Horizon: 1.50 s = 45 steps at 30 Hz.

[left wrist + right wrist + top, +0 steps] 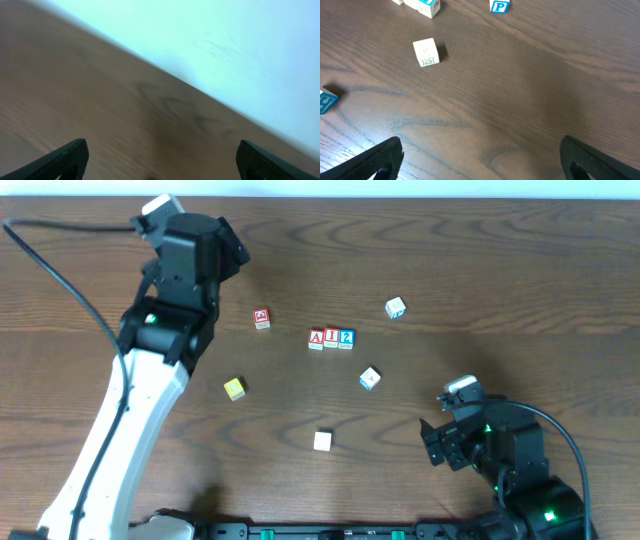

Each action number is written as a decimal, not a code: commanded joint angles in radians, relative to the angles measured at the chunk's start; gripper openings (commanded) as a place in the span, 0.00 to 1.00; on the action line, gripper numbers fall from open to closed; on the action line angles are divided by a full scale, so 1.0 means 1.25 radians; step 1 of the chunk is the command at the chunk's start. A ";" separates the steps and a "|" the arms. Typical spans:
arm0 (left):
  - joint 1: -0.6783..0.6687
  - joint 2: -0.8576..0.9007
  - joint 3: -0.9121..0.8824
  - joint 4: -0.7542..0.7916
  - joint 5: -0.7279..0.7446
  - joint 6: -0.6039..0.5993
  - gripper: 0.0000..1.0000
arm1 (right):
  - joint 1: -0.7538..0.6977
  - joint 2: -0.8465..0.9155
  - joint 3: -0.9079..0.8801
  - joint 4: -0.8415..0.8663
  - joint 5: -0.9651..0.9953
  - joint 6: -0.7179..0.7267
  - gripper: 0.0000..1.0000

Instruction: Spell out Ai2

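Note:
Three letter blocks stand side by side near the table's middle: a red A block (pixel 316 338), a red I block (pixel 331 337) and a blue 2 block (pixel 346 337). My left gripper (pixel 228 246) is far off at the back left, open and empty. In the left wrist view its fingers (pixel 162 150) frame only bare, blurred wood. My right gripper (pixel 436 443) is at the front right, open and empty (pixel 480 145), above bare wood.
Loose blocks lie around the row: red (pixel 261 318), yellow (pixel 234 388), white (pixel 322 441), and two blue-and-white (pixel 370 378) (pixel 395 307). The right wrist view shows a white M block (pixel 426 52), a blue P block (pixel 500 6) and a blue block at the left edge (pixel 326 100).

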 commanded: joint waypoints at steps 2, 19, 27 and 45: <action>0.002 -0.060 -0.003 0.002 -0.023 0.428 0.95 | -0.007 -0.001 -0.001 0.001 0.005 0.005 0.99; 0.002 -0.418 -0.003 -0.493 -0.109 0.416 0.95 | -0.007 -0.001 -0.001 0.001 0.005 0.005 0.99; 0.076 -0.494 -0.010 -0.594 -0.020 0.369 0.95 | -0.007 -0.001 -0.001 0.000 0.005 0.005 0.99; 0.275 -0.848 -0.479 -0.364 0.168 0.369 0.95 | -0.007 -0.001 -0.001 0.001 0.005 0.005 0.99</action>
